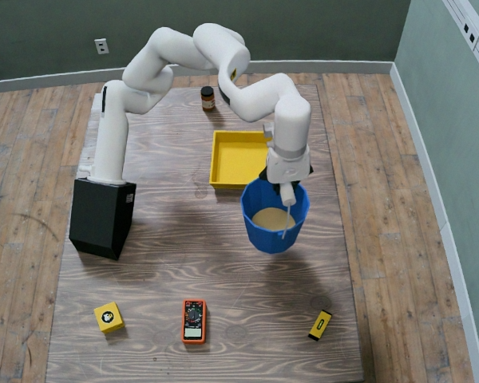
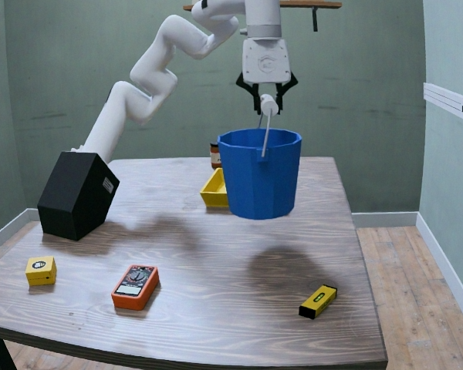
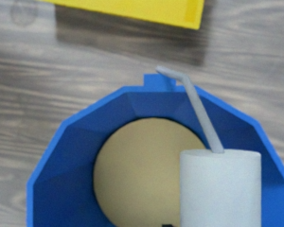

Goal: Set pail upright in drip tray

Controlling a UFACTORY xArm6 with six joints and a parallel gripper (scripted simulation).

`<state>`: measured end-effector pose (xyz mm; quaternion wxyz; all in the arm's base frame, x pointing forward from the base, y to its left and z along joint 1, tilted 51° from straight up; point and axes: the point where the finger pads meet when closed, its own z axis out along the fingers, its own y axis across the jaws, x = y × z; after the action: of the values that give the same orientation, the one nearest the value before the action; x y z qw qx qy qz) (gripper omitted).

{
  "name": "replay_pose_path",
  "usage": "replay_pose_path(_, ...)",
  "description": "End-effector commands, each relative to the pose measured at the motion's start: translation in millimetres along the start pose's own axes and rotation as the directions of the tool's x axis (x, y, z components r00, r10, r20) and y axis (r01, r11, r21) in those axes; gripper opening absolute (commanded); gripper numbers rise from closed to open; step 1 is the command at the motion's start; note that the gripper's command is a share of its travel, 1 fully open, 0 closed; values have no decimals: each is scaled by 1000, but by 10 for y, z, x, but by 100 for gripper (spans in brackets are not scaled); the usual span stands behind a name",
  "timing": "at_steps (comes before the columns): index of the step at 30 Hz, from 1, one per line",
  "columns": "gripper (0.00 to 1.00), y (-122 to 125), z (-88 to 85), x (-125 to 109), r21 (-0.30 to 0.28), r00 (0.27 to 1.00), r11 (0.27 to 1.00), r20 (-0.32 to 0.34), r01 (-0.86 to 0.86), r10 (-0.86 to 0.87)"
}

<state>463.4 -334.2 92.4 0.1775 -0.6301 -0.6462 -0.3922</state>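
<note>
My gripper (image 2: 268, 104) is shut on the white grip of the blue pail's wire handle. The pail (image 2: 259, 173) hangs upright, well above the table, and it also shows in the overhead view (image 1: 275, 216) and in the wrist view (image 3: 156, 161), where its tan inner floor is visible. The yellow drip tray (image 1: 239, 158) lies on the table just behind and to the left of the pail; in the side view (image 2: 214, 189) the pail hides most of it. Only the tray's near edge (image 3: 133, 9) shows at the top of the wrist view. The gripper (image 1: 288, 193) is over the pail, not over the tray.
A black box (image 1: 101, 216) holds the arm's base at the left. A dark jar (image 1: 207, 97) stands behind the tray. Near the front edge lie a yellow cube (image 1: 108, 316), an orange multimeter (image 1: 193, 315) and a small yellow level (image 1: 319, 325).
</note>
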Motion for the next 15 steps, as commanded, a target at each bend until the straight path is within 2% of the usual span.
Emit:
replay_pose_path(1,0,6,-26,9,-3,1000,1000,4,1,-1)
replay_pose_path(15,0,-3,-25,112,-3,1000,1000,4,1,-1)
